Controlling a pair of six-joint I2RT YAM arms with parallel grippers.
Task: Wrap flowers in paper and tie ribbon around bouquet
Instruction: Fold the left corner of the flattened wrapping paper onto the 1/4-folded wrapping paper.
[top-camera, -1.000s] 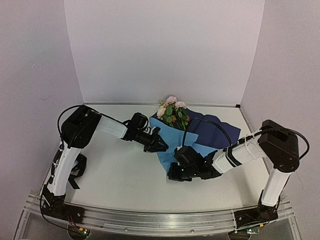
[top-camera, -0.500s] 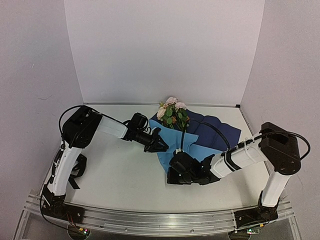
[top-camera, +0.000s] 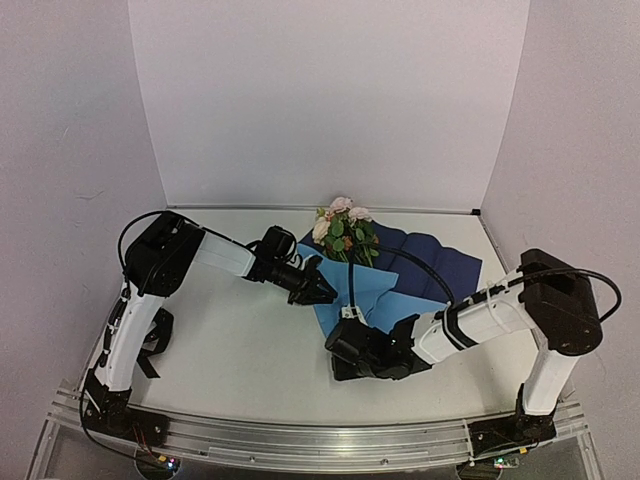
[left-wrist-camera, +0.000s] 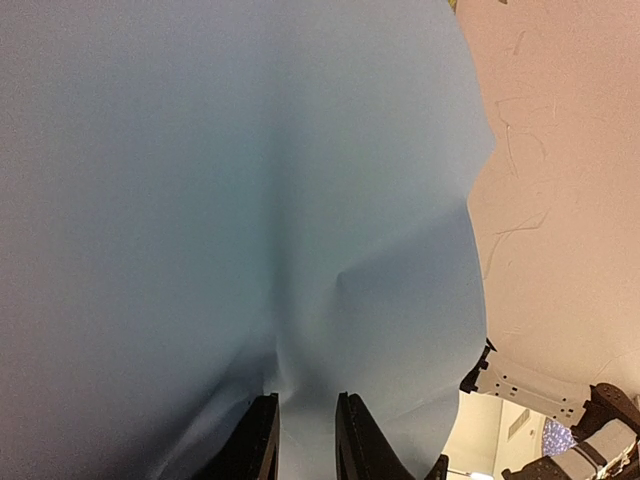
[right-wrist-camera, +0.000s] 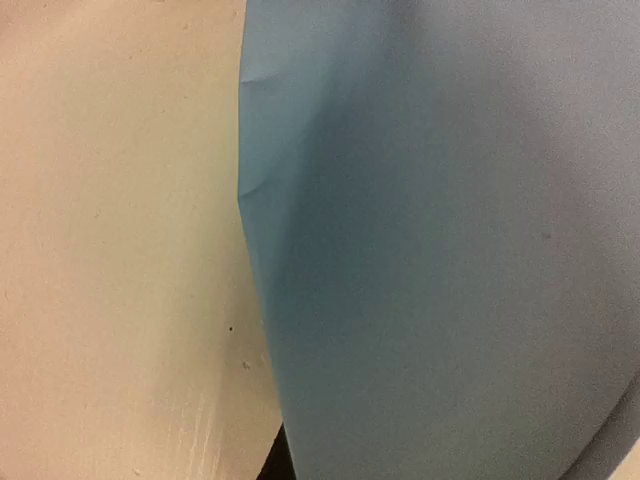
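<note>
The flowers (top-camera: 343, 226) lie at the back of the table, their stems hidden under the paper (top-camera: 372, 288), light blue face up, with the navy face (top-camera: 435, 262) showing to the right. My left gripper (top-camera: 318, 291) holds the paper's left edge. In the left wrist view the paper (left-wrist-camera: 250, 200) bulges between the two black fingers (left-wrist-camera: 262, 445), which are shut on it. My right gripper (top-camera: 346, 357) sits at the paper's near tip. The paper (right-wrist-camera: 450, 250) covers its fingers in the right wrist view. A black strip, perhaps the ribbon (top-camera: 153, 352), lies by the left arm's base.
White walls enclose the table (top-camera: 240, 340) at the back and on both sides. A black cable (top-camera: 352, 272) from the right arm arcs over the paper. An aluminium rail (top-camera: 300, 440) runs along the near edge.
My right gripper has slid left and nearer the front edge with the paper's tip. The navy part shows about as much as before. The left arm has not moved.
</note>
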